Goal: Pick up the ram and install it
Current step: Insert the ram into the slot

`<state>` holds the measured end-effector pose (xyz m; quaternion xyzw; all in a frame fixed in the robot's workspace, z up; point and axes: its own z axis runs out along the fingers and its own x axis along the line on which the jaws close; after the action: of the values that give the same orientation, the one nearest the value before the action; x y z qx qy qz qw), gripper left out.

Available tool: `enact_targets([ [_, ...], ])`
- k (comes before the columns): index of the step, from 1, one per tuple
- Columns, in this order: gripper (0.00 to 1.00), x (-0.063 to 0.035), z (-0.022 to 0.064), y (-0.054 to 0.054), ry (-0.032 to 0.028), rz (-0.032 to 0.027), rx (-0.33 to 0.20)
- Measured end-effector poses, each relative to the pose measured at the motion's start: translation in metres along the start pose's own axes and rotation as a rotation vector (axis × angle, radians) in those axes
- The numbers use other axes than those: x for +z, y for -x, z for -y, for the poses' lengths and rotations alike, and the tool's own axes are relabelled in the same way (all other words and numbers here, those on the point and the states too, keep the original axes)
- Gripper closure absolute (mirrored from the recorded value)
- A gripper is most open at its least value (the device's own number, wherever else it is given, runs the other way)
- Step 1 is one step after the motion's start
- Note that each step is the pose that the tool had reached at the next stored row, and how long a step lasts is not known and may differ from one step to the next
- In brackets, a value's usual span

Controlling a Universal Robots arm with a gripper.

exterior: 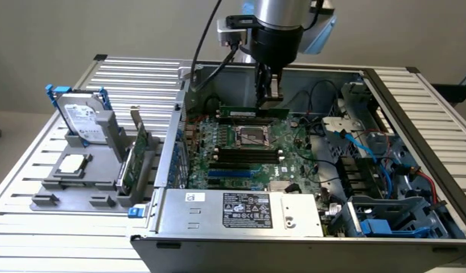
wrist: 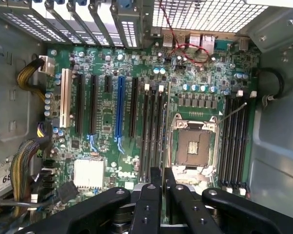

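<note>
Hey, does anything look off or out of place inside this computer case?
The processor socket is open and empty, and its thin metal lever sticks out slantwise across the neighbouring memory slots.

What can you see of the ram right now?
The ram is a long, narrow green board with dark chips, standing on edge and level. The shut gripper pinches its top edge, holding it inside the open case, over the motherboard and parallel to its black slots. Nothing else seems to touch it.
</note>
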<state>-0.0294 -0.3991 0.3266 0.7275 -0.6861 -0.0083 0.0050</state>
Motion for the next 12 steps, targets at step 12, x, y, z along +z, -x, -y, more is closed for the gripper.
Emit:
enact_targets([
  [12,0.86,0.0218,-0.0002,-0.009,0.0,0.0,0.0],
])
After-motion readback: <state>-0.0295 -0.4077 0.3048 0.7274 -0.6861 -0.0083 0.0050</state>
